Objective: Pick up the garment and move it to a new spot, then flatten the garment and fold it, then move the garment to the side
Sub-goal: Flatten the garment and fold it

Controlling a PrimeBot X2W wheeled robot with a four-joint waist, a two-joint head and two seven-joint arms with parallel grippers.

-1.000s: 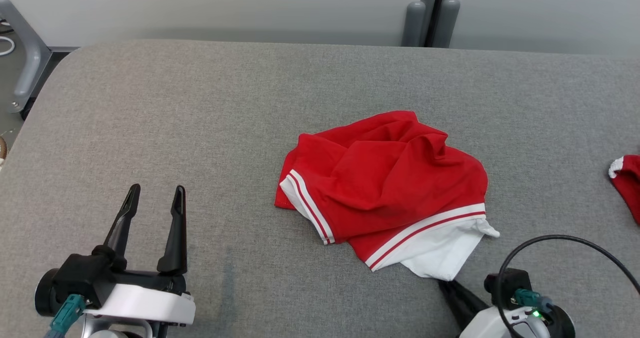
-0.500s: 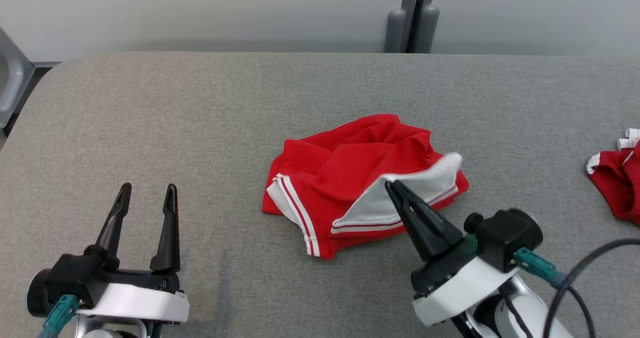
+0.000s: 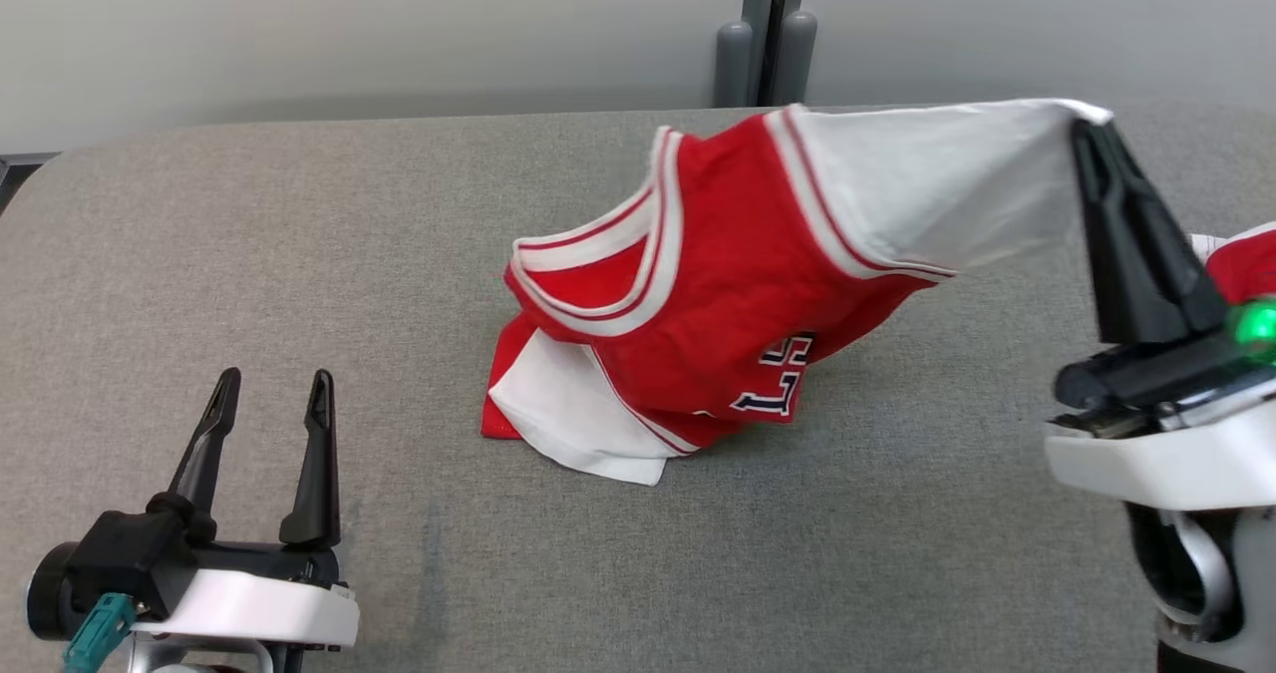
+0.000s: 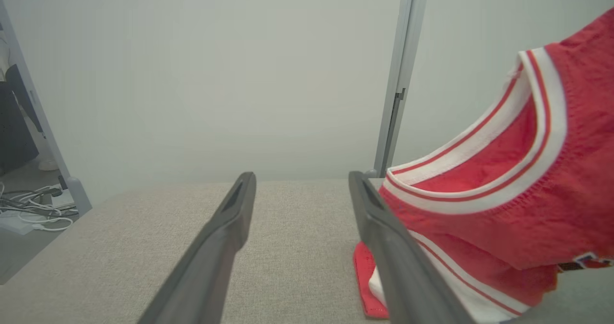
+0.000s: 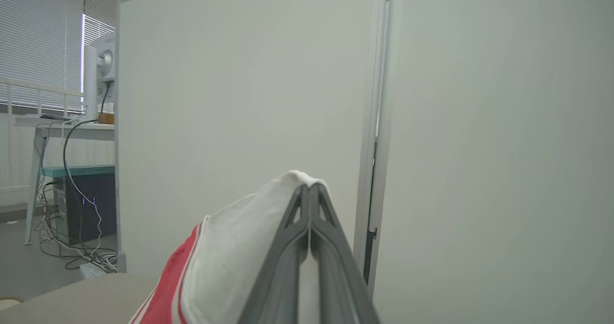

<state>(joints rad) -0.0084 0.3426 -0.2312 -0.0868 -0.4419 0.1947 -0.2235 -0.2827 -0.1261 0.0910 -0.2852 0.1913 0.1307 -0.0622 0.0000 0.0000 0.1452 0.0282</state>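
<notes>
The garment (image 3: 728, 284) is a red jersey with white sleeves, white trim and dark numbers. Its white corner is pinched in my right gripper (image 3: 1085, 130), which is shut on it and raised at the right, so the cloth stretches up from the grey table (image 3: 299, 254) while its lower part still rests there. In the right wrist view the white cloth (image 5: 240, 247) drapes left of the shut fingertips of my right gripper (image 5: 309, 187). My left gripper (image 3: 271, 386) stands open and empty at the lower left, apart from the jersey. The left wrist view shows the garment (image 4: 527, 199) to the right of my left gripper (image 4: 300, 176).
Another red and white cloth (image 3: 1236, 254) lies at the table's right edge, behind my right gripper. A grey post (image 3: 763, 25) stands against the pale wall behind the table. A desk with cables (image 5: 67, 180) shows far left in the right wrist view.
My right gripper closed on the garment's white corner and lifted it up and to the right, unfurling the jersey. The head camera has shifted. The left gripper stayed open and still.
</notes>
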